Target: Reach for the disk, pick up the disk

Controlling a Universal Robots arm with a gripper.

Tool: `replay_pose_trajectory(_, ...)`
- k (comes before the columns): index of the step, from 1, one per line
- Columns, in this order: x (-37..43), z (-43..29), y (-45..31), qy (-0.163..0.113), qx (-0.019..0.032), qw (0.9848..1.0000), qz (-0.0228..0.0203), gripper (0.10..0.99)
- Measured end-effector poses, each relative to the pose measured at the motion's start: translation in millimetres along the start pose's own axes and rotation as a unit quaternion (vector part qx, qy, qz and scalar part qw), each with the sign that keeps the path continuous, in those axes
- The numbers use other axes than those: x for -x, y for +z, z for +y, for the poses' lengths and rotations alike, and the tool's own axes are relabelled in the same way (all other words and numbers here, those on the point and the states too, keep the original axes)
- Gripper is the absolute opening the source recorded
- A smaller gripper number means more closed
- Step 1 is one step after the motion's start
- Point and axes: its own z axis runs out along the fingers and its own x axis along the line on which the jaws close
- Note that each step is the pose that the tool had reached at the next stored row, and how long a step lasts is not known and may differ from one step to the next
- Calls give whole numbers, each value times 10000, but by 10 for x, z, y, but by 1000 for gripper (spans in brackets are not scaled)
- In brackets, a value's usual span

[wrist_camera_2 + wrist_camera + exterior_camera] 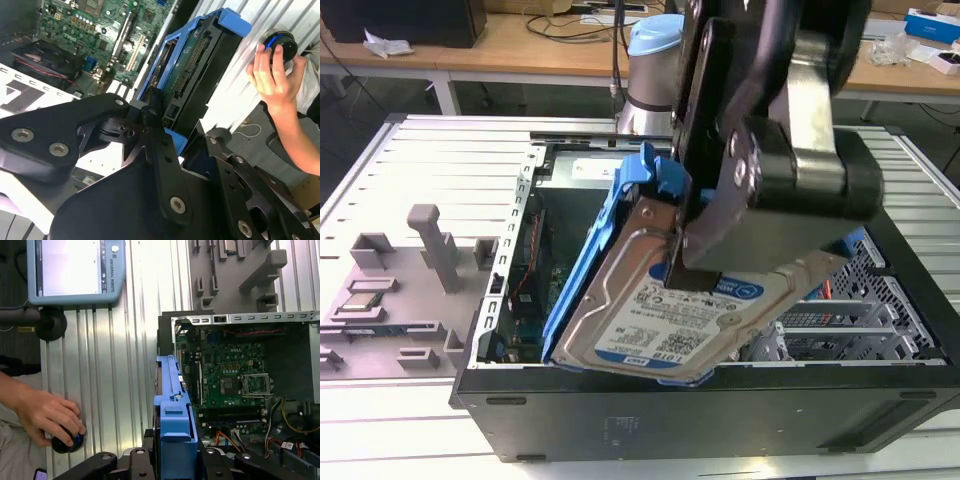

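Note:
The disk [660,325] is a silver-grey hard drive with a white-and-blue label and a blue plastic frame. It hangs tilted over the open computer case [700,415], its lower edge at about the level of the case's top rim. My black gripper [686,270] is shut on its upper end, one finger pressed onto the label side. In the second wrist view the fingers [150,120] clamp the disk [195,70] at its connector end. The first wrist view looks along the blue frame of the disk [172,420], which stands edge-on between the gripper's black links.
The case's motherboard [230,380] and cables lie under the disk. A grey fixture with holders [410,270] sits on the slatted table at the exterior view's left. A person's hand [47,412] rests on a black knob beside the case, near a screen [75,270].

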Motion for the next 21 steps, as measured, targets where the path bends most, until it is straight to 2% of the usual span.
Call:
replay_pose_trajectory(2,-48,-3,1,0,0,10000,0,365)
replay_pose_trajectory(3,-121,-8,1,0,0,10000,0,365)
replay_pose_trajectory(7,-221,-18,2,0,0,10000,0,365)
replay_pose_trajectory(10,-218,-51,0,0,0,10000,-1,365)
replay_pose_trajectory(13,-202,-124,-6,0,0,10000,1,365)
replay_pose_trajectory(21,-78,-457,-20,0,1,10000,0,365)
